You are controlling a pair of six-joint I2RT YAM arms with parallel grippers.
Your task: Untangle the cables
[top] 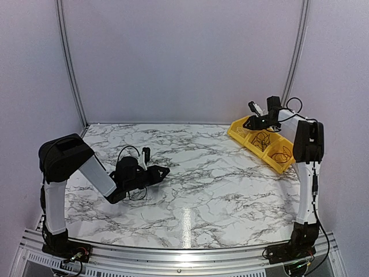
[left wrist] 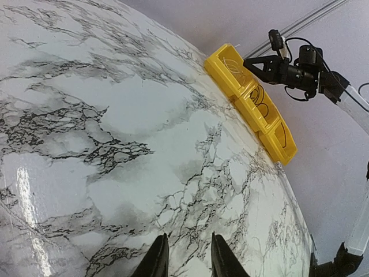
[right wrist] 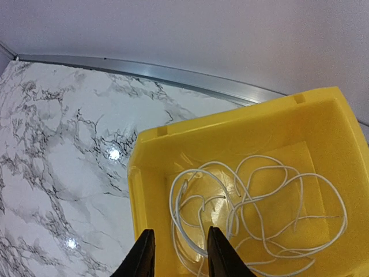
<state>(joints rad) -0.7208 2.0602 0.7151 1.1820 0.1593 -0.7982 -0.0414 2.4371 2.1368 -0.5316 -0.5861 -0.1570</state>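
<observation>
Three yellow bins stand in a row at the table's far right. The middle bin holds thin black cables, and so does the nearest one; they also show in the left wrist view. The far bin holds thin white wires in loose loops. No red wire shows. My right gripper is open and empty, hovering over that bin's near-left corner. My left gripper is open and empty, low over bare marble at the table's left.
The marble table ends in a metal rail at its front edge. White walls with metal posts close the back and sides. A thin black loop lies by my left wrist; I cannot tell whether it is a loose wire.
</observation>
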